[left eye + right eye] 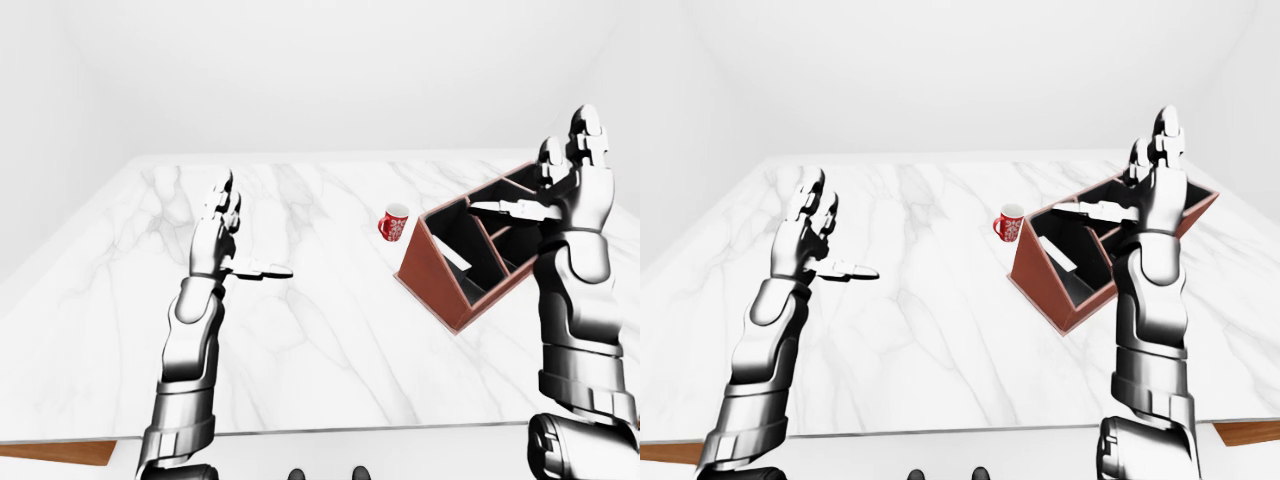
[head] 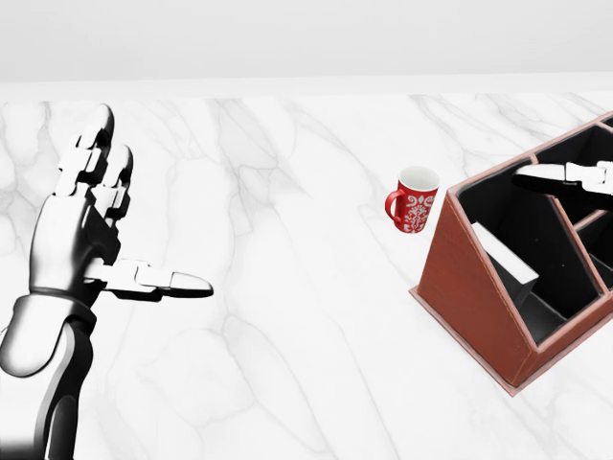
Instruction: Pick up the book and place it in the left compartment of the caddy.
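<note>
A red-brown caddy (image 2: 469, 287) with dark compartments stands at the right of the marble table (image 2: 287, 316). A pale flat slab (image 2: 502, 257), apparently the book, leans tilted inside the caddy's left compartment. My right hand (image 1: 535, 170) is open and raised above the caddy's middle, thumb pointing left, holding nothing. My left hand (image 2: 144, 206) is open and raised above the table's left part, thumb pointing right, empty and far from the caddy.
A red mug (image 2: 415, 201) with a white pattern stands just left of the caddy's far corner. The table's near edge (image 1: 300, 432) runs along the bottom of the left-eye view. White walls surround the table.
</note>
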